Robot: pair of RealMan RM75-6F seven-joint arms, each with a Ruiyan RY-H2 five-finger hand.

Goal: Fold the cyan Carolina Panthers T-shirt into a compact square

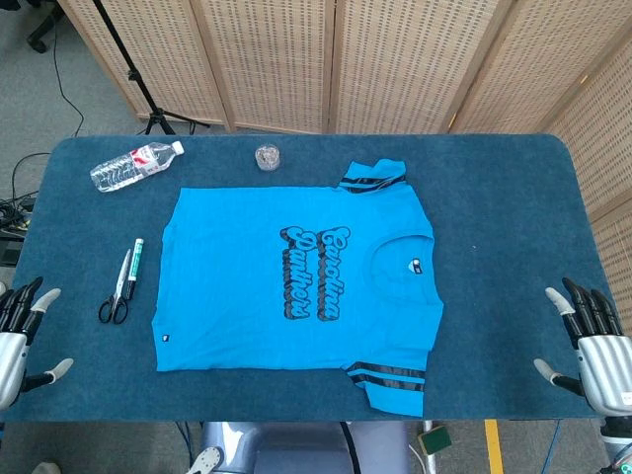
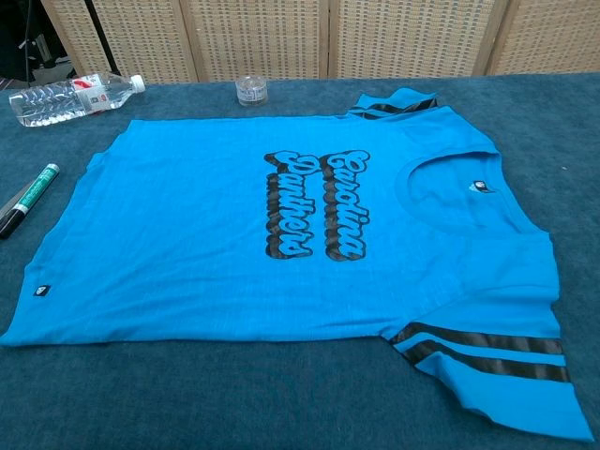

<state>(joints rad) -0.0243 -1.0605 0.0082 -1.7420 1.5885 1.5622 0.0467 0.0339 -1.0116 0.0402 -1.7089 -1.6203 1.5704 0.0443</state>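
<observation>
here, a cyan t-shirt is lying flat and unfolded in the middle of a dark blue table, its collar pointing right and its black "carolina panthers" lettering facing up. the left hand is hovering at the table's near left edge, fingers spread, holding nothing. the right hand is hovering at the near right edge, also spread and empty. a water bottle, a small glass jar, a marker and scissors are sitting left of and behind the shirt.

Left robot hand and right robot hand empty, fingers spread.
</observation>
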